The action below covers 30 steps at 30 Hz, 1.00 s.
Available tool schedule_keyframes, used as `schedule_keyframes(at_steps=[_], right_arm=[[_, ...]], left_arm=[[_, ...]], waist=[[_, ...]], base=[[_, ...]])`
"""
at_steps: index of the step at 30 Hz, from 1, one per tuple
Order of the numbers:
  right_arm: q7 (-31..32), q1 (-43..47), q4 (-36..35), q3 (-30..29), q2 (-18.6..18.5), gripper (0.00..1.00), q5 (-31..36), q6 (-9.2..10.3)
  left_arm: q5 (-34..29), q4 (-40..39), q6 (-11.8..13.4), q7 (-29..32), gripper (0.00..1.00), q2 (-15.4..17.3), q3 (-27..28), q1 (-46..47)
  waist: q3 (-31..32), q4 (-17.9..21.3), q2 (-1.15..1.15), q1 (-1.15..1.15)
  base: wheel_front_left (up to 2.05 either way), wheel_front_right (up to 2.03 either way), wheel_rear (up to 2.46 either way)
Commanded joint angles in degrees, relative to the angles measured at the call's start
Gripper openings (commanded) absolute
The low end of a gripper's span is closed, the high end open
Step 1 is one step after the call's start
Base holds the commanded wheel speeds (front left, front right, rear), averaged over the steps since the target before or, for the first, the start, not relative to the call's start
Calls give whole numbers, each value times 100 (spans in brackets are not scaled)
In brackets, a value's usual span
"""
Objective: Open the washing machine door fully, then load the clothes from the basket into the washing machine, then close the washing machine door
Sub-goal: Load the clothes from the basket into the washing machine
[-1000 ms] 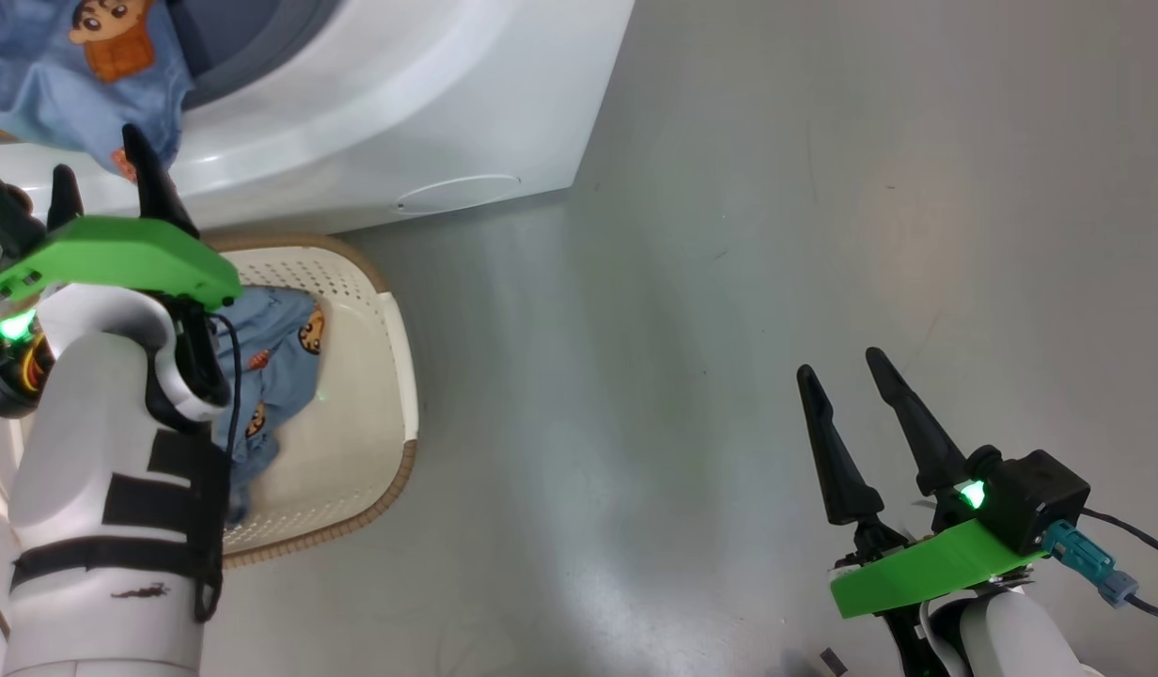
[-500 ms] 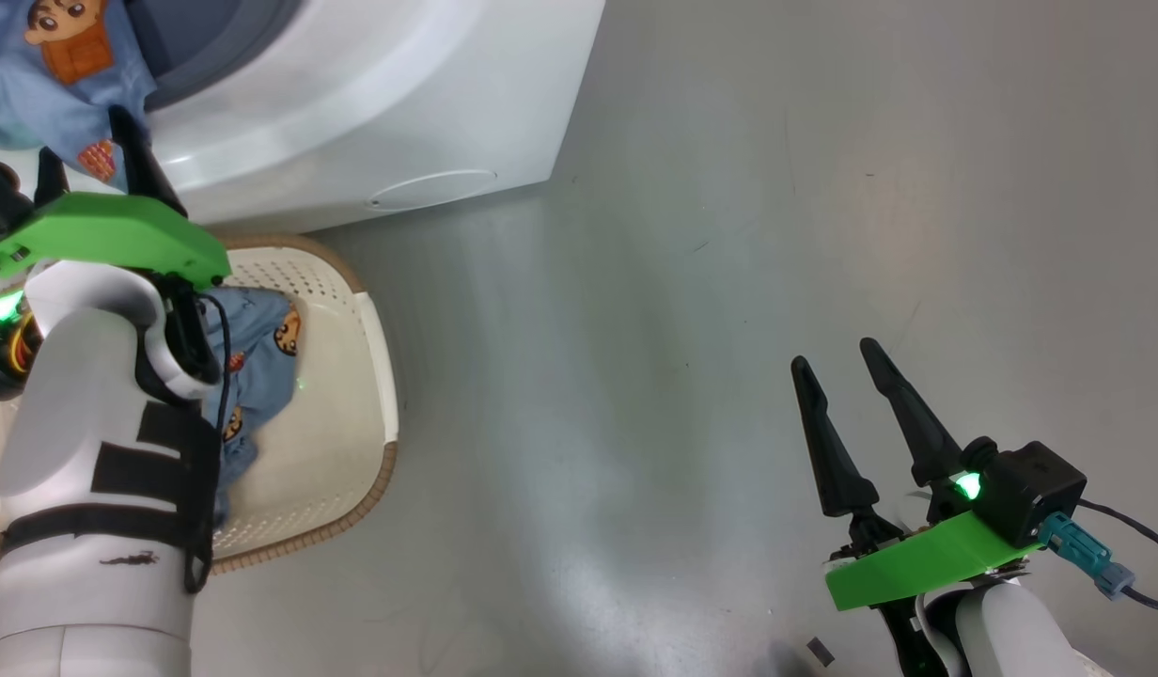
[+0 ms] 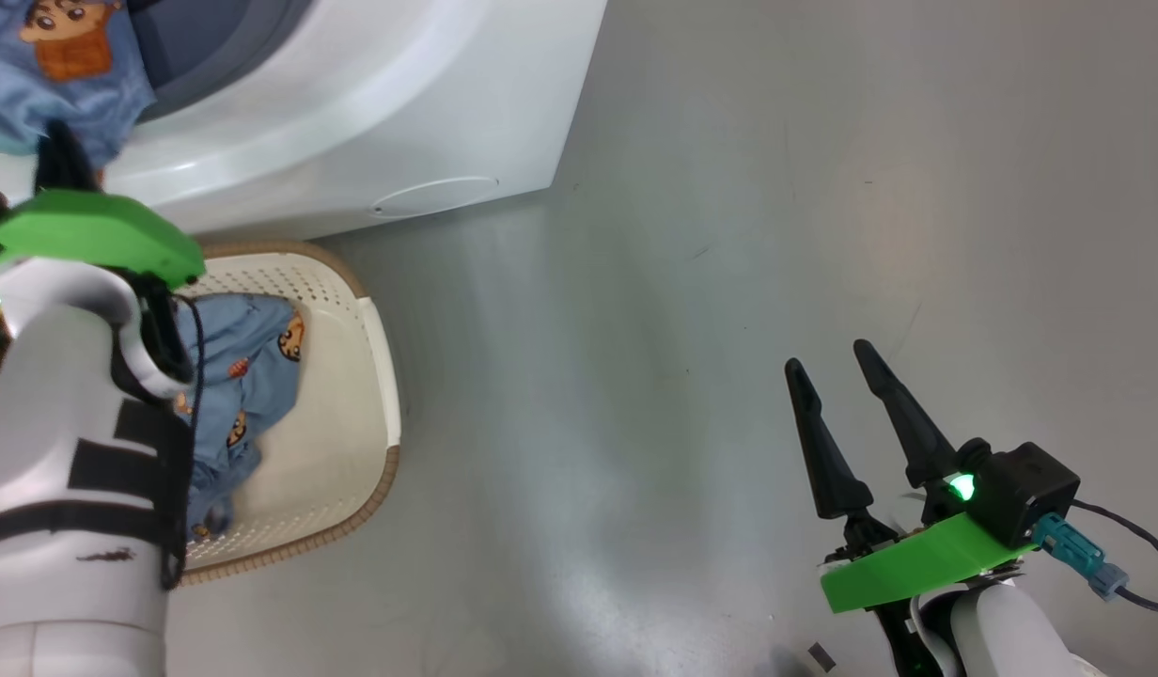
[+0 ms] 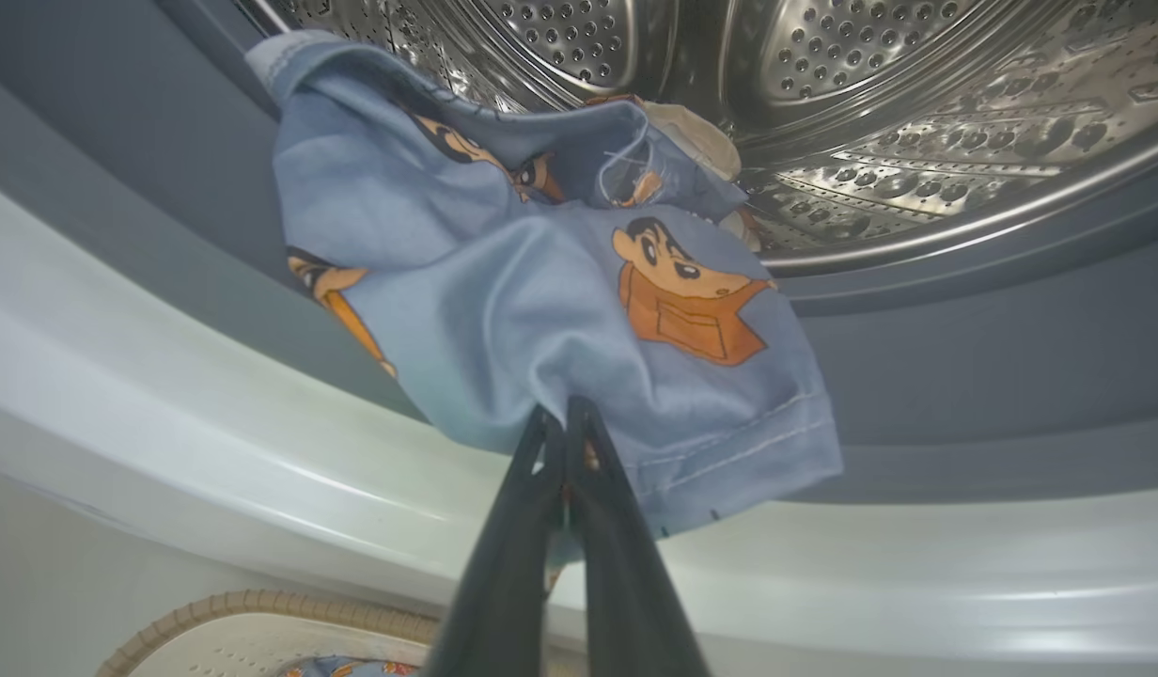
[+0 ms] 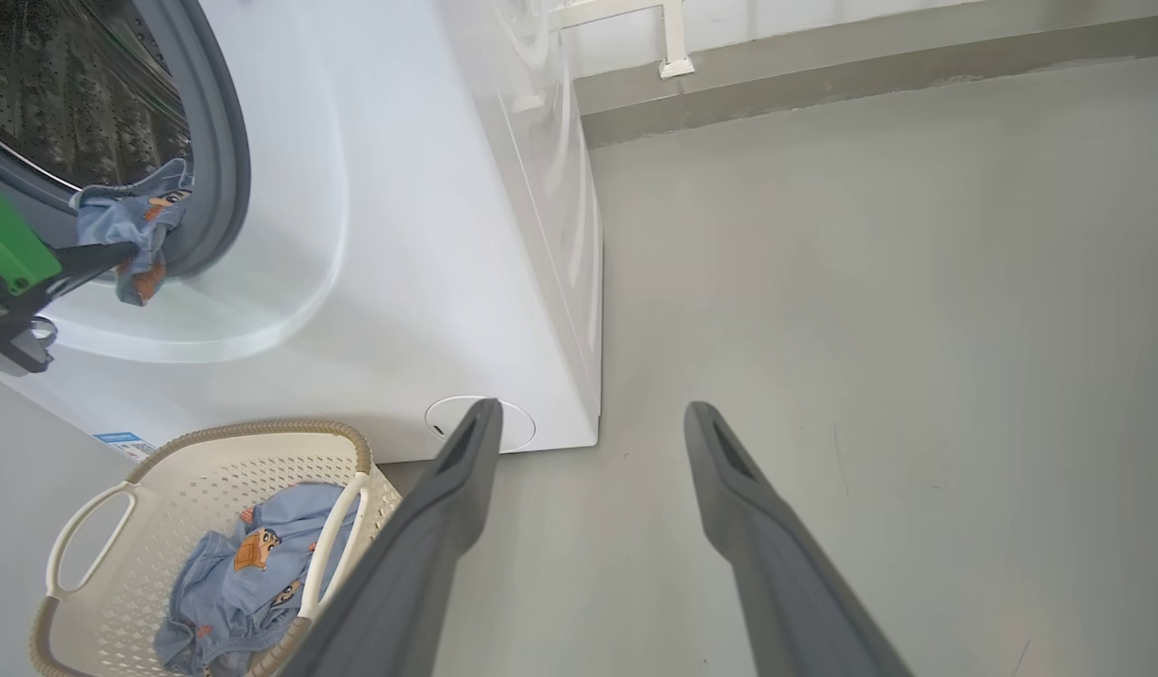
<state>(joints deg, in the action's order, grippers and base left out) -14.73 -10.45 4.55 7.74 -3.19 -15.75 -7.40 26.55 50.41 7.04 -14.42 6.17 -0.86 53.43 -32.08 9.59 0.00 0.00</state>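
A light blue garment with orange cartoon prints (image 4: 504, 282) hangs out of the washing machine (image 3: 372, 113) over its grey seal (image 4: 964, 376). My left gripper (image 4: 565, 409) is shut on the garment's lower fold, fingers pressed together; it also shows in the head view (image 3: 62, 155). A bit of cream cloth (image 4: 701, 132) lies behind it in the steel drum (image 4: 823, 113). More light blue printed clothes (image 3: 241, 367) lie in the cream basket (image 3: 377, 376) below the machine. My right gripper (image 3: 828, 357) stands open over bare floor, holding nothing. The washing machine door is out of view.
The basket (image 5: 212, 451) stands on the grey floor right against the machine's front, under my left forearm. A low wall ledge (image 5: 823, 85) runs behind the machine. Open floor (image 3: 729, 235) stretches to the machine's right.
My left gripper's fingers, apart before, have closed together on the blue garment at the drum's mouth. The head view has shifted slightly. My right arm has barely moved.
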Motion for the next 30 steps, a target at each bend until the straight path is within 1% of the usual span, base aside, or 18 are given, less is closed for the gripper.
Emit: schedule_keyframes(at_steps=[1, 5, 8, 14, 18, 22, 26, 30], right_arm=[[-27, 38, -95, 162, 16, 100, -29, -9], [-27, 54, -72, 222, 18, 100, -40, -9], [-27, 49, -49, 308, 20, 100, -64, -9], [-27, 58, -22, 454, 24, 100, -138, -9], [-27, 64, 8, 576, 26, 100, -186, -9], [-27, 82, 43, 675, 28, 100, -230, -9], [-27, 120, 15, 725, 29, 100, -317, -9], [-27, 163, -22, 797, 30, 100, -432, -9]], left_arm=[[-119, -188, 11, -56, 0, 280, 90, 154], [-255, -214, 43, -57, 0, 349, 21, 316], [-386, -118, 108, -57, 0, 470, -36, 580], [-700, 315, 174, -57, 0, 875, -215, 1266], [-902, 537, 119, -57, 0, 1182, -338, 1796], [-1015, 764, -48, -57, 0, 1426, -437, 2284], [-1190, 1027, -90, -41, 0, 1656, -590, 2799], [-1358, 1249, -69, -35, 0, 1884, -733, 3258]], waist=[[25, 23, 0, 0], [50, 72, 0, 0], [44, 172, 0, 0], [-103, 511, 0, 0], [-335, 763, 0, 0], [-536, 1001, 0, 0], [-747, 1204, 0, 0], [-907, 1354, 0, 0]], base=[[0, 0, 0], [0, 0, 0], [0, 0, 0], [0, 0, 0], [0, 0, 0], [0, 0, 0], [0, 0, 0], [0, 0, 0]])
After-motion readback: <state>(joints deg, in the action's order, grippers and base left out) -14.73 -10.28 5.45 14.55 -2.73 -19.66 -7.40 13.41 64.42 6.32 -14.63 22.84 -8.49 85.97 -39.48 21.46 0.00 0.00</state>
